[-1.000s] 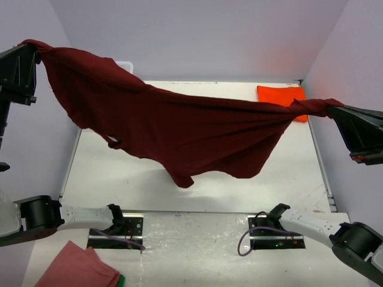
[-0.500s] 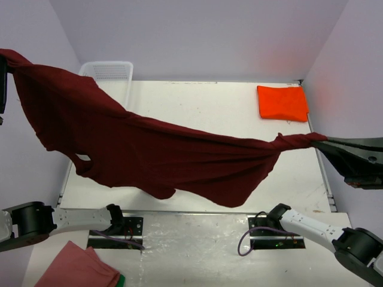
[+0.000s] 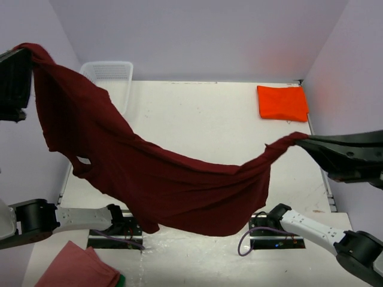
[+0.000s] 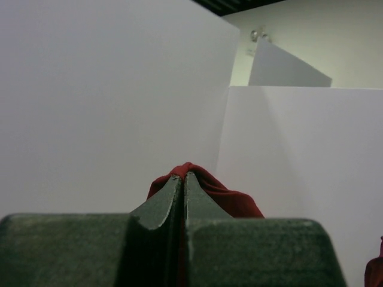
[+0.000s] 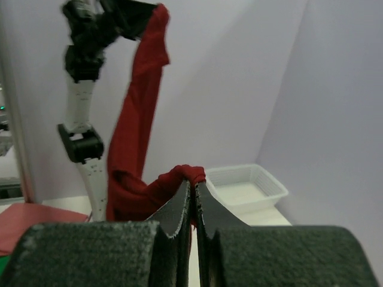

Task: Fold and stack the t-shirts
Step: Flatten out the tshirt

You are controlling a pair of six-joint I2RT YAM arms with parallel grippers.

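While held aloft — maroon t-shirt (image 3: 167, 179) spans left-right, sagging.

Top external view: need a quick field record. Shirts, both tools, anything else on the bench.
maroon shirt: off the table, strung between both tools, middle sagging toward the near edge
left tool: shut on one end of the maroon shirt, raised high at left
right tool: shut on the other, bunched end, lower at right
orange shirt: folded, lying flat at the far right corner
basket: white, far left corner, partly behind the shirt
pink cloth: near left, green edge showing
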